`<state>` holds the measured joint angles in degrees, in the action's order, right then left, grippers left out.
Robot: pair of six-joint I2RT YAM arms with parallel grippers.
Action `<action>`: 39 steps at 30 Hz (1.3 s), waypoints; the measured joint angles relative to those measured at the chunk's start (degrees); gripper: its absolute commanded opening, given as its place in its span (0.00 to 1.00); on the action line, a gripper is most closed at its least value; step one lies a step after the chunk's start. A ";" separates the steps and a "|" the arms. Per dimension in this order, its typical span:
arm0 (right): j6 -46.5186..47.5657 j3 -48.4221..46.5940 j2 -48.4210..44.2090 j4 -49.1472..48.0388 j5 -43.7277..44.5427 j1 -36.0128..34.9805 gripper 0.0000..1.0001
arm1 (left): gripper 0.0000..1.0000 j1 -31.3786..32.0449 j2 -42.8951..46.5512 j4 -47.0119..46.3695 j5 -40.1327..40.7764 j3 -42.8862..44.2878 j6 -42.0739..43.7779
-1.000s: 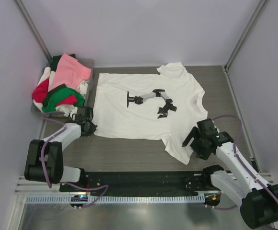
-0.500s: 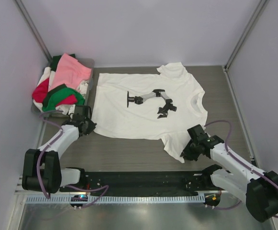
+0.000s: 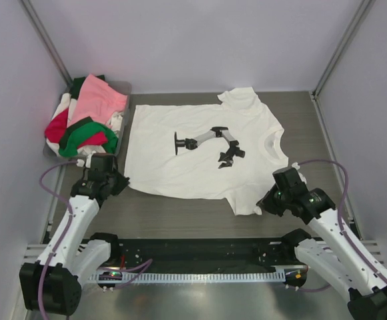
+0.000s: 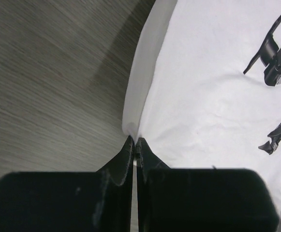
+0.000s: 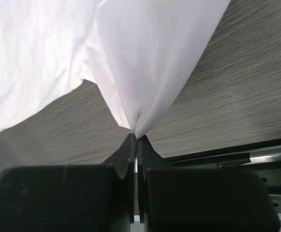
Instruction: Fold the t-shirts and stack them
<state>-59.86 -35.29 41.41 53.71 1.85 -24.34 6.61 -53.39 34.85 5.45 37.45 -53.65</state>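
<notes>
at the middle of the table (image 3: 180, 217), the white t-shirt (image 3: 156, 163) lies flat with its long axis running 9 to 3 o'clock, neck toward 3, the left gripper (image 4: 134, 145) pinching its hem corner at 8 o'clock and the right gripper (image 5: 136, 140) pinching its near sleeve at 4 o'clock

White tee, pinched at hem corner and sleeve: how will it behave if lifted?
Likely floppy: at the right gripper the white t-shirt gathers into a draped cone. Probably light: the cloth looks thin where the left gripper pinches its hem corner. It should sag between the grips and may drag across the table.
</notes>
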 measured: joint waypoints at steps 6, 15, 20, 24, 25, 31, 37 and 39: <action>1.18 -5.97 1.05 4.39 2.71 0.00 0.01 | 0.00 0.00 2.36 6.23 0.15 3.39 0.39; 7.39 -24.37 19.65 3.98 10.91 0.39 0.01 | 0.00 -0.28 -10.49 7.28 1.03 12.96 4.44; 12.94 -37.97 31.95 2.60 13.35 3.80 0.01 | 0.00 -1.64 -19.67 6.78 1.75 20.22 6.19; 17.55 -47.30 41.70 0.74 14.03 6.97 0.01 | 0.00 -2.75 -26.95 5.44 2.32 25.99 6.93; 18.49 -49.48 44.13 0.37 13.94 7.58 0.01 | 0.00 -3.08 -29.11 5.22 2.36 27.52 7.23; 23.04 -60.63 58.62 -1.07 13.33 11.34 0.01 | 0.00 -4.63 -40.89 4.50 2.47 35.87 8.07; 25.59 -70.84 70.79 -1.57 12.17 13.70 0.01 | 0.00 -5.03 -51.93 4.81 2.43 45.44 8.94; 26.03 -74.34 74.29 -1.66 11.69 14.19 0.01 | 0.02 -5.05 -55.12 5.09 2.43 48.61 8.96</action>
<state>-33.82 -109.62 115.70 52.05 13.54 -10.15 1.56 -108.51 39.94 7.88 86.06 -44.69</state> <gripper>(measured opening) 0.033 0.007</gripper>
